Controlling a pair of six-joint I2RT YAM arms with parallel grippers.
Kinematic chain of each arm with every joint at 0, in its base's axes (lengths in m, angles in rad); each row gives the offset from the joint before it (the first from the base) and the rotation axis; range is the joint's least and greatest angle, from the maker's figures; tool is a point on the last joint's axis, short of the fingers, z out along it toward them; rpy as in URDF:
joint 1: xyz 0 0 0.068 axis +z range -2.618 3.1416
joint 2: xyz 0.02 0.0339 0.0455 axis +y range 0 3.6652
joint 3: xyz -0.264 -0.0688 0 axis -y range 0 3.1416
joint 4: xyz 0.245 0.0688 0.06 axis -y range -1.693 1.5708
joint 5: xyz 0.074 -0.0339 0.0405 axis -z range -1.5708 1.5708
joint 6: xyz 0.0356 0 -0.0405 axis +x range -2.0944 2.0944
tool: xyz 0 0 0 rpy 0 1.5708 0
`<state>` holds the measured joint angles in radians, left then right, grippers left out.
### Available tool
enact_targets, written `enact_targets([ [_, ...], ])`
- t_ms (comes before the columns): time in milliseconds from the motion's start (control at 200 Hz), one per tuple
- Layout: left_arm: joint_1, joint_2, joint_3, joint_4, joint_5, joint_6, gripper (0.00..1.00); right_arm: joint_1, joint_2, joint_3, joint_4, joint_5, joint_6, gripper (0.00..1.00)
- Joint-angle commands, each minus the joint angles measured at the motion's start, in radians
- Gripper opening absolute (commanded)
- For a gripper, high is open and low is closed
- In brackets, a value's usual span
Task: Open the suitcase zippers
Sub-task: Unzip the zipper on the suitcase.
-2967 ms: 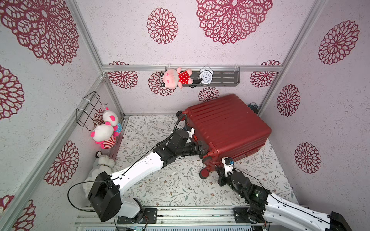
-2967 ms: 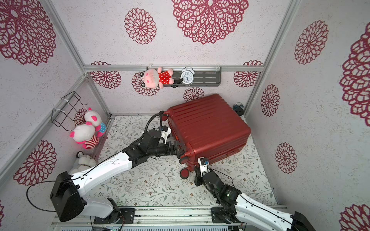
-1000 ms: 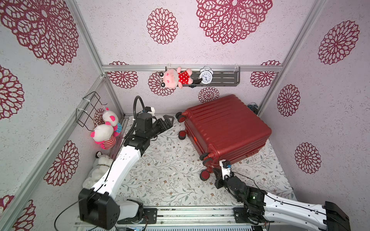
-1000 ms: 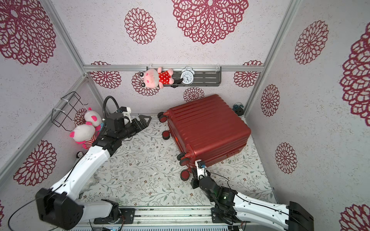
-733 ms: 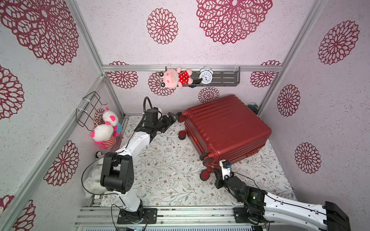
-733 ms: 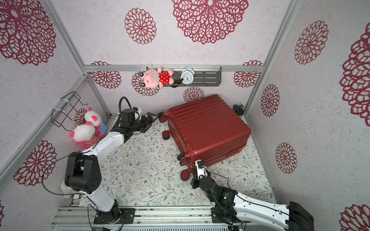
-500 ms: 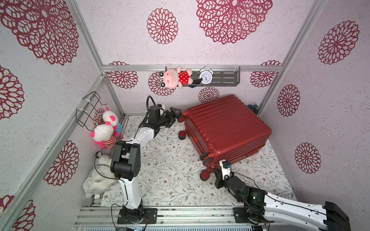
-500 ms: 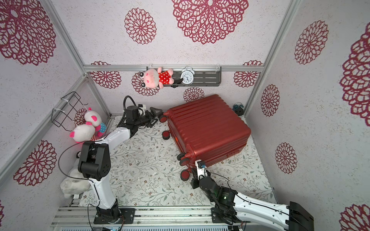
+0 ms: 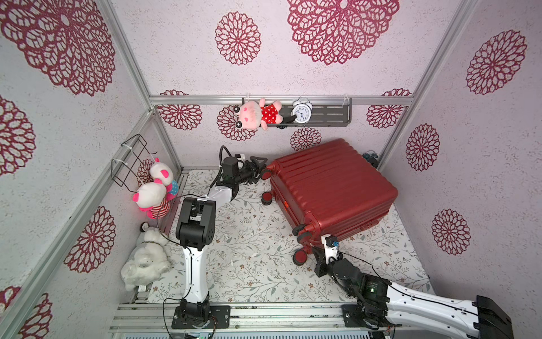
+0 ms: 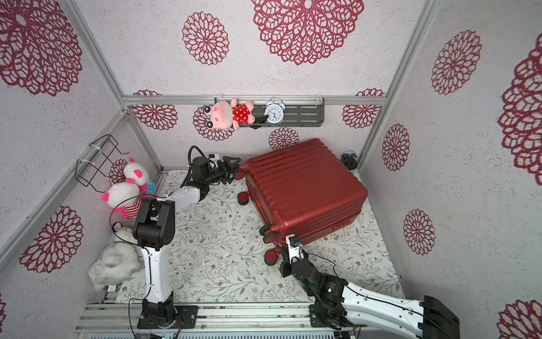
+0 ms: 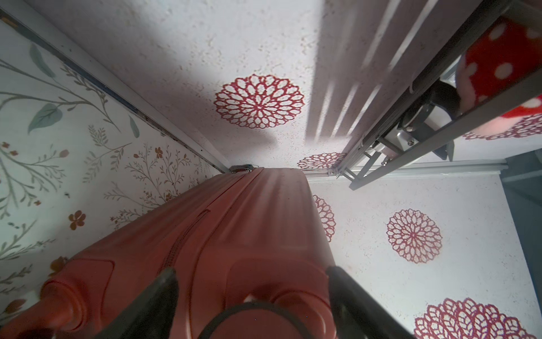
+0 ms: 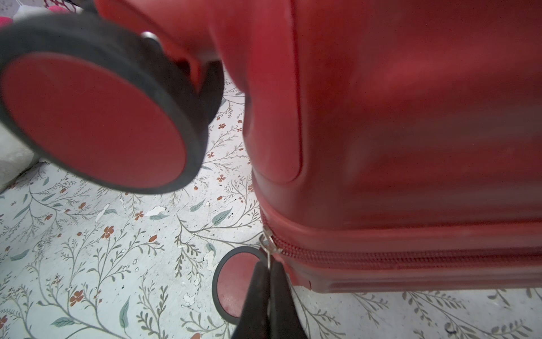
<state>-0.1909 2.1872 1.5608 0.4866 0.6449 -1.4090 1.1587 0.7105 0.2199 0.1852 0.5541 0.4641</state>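
The large dark red glossy hard-shell suitcase (image 9: 331,187) lies on its broad ribbed side at the back right of the floral-printed floor mat (image 9: 249,234), close to the back wall, with its wheels toward my left. Its thin dark red toothed zipper track (image 12: 410,258) runs along the seam between the two smooth shell halves and is meshed along the stretch I can see.

My right gripper (image 12: 269,271) has its tapered black fingers pressed together on the small silver metal zipper pull (image 12: 267,254) at the near wheel-end corner, below a round red-faced, black-rimmed wheel (image 12: 93,117).

My left gripper (image 9: 258,168) sits at the far wheel-end corner. Its two black fingers (image 11: 159,287) are spread to either side of the moulded red wheel housing, and I cannot tell whether they touch it.

On the back wall, a grey slotted metal shelf (image 9: 331,113) carries a pink plush toy in a red polka-dot dress (image 9: 255,114) and a white twin-bell alarm clock (image 9: 301,113).
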Motion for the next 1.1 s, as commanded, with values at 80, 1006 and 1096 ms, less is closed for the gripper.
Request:
enact_targets([
  [80,0.002,-0.008,-0.004,0.129,0.017,-0.064,0.69,0.029,0.008,0.030,0.025,-0.083,-0.013,0.00],
  [1006,-0.030,-0.044,-0.094,0.164,-0.003,-0.040,0.48,0.030,0.002,0.032,0.018,-0.086,-0.008,0.00],
  [1096,-0.021,-0.089,-0.143,0.153,-0.016,-0.013,0.43,0.030,-0.007,0.036,0.002,-0.080,-0.010,0.00],
])
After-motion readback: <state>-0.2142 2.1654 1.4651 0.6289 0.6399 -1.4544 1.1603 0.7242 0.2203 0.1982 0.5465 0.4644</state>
